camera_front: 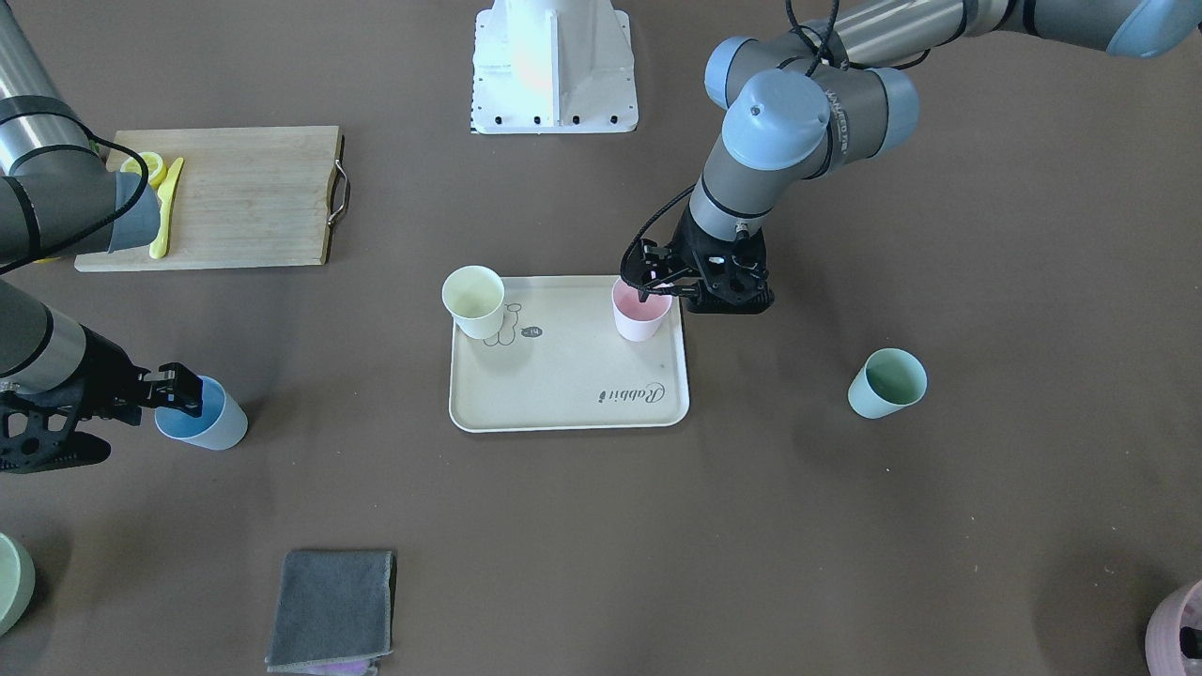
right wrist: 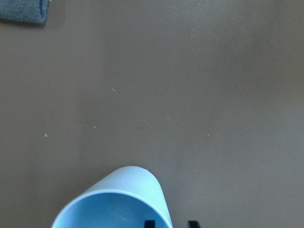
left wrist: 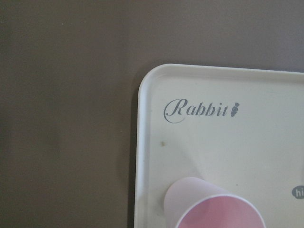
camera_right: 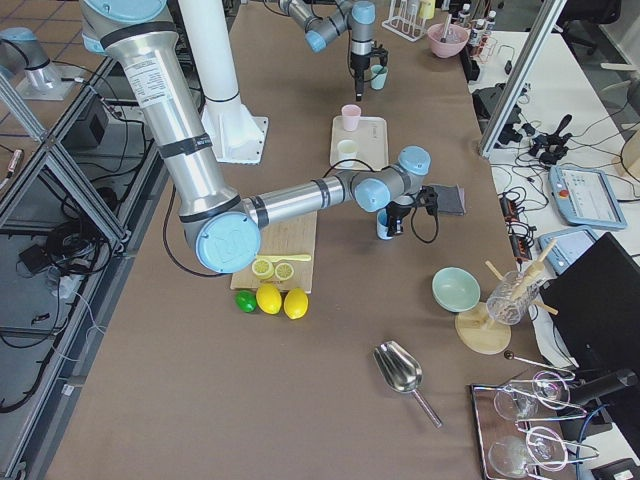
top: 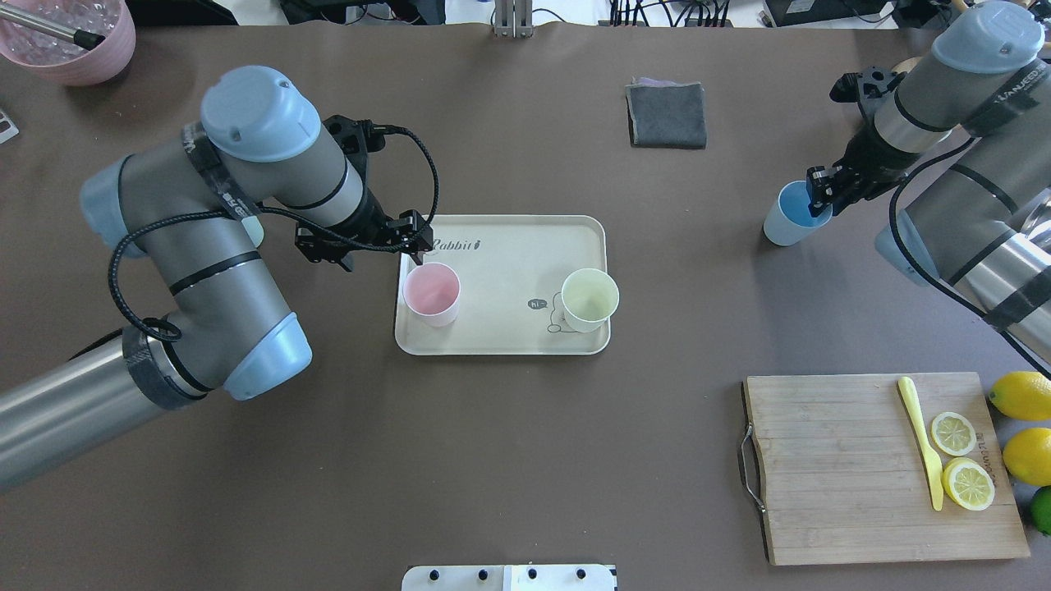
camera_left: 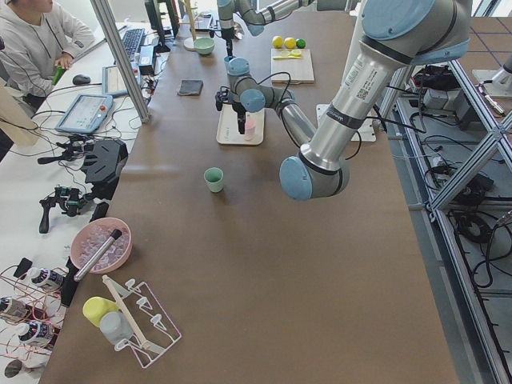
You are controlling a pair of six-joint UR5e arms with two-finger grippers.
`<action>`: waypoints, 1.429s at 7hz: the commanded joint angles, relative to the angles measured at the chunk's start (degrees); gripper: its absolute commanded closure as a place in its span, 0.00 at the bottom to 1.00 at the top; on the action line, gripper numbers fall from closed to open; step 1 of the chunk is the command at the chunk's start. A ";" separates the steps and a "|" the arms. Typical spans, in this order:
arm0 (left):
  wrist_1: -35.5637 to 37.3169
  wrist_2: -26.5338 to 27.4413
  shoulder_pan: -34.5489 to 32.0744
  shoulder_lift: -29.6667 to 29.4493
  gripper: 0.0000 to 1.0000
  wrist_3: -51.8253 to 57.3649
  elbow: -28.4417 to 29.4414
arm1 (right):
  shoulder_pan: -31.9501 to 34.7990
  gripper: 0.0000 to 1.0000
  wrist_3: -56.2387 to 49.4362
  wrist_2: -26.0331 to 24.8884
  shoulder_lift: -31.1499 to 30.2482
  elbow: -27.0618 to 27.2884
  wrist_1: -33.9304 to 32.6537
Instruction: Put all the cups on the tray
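The cream tray point(top: 509, 263) lies mid-table and holds the pink cup point(top: 432, 294) and the pale yellow cup point(top: 589, 300), both upright. My left gripper point(top: 417, 250) hangs over the pink cup's far rim point(camera_front: 641, 314). It looks open, and no fingers show in the left wrist view, which shows the cup point(left wrist: 213, 209). The light blue cup point(top: 791, 215) stands on the table. My right gripper point(right wrist: 171, 222) is closing and straddles its rim, one finger inside and one outside. The mint green cup point(camera_front: 887, 382) stands alone on the table.
A wooden cutting board point(top: 837, 468) holds lemon slices and a yellow knife, with whole lemons point(top: 1022, 394) beside it. A grey cloth point(top: 667, 115) lies at the far side. A mauve pot point(top: 70, 41) stands at the far left corner. A pale green bowl point(camera_front: 9, 582) is at the edge.
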 commanded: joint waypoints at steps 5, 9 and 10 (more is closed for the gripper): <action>7.15 -0.61 -16.83 11.36 0.02 35.66 -0.09 | -8.00 1.00 21.36 2.49 13.70 1.11 -0.86; -5.50 -1.05 -16.22 13.65 0.13 32.68 8.37 | -18.74 1.00 30.29 -6.82 18.74 0.76 -0.42; -5.78 -2.62 -15.87 13.30 0.16 30.67 9.16 | -19.54 1.00 30.30 -8.49 18.74 0.58 -0.42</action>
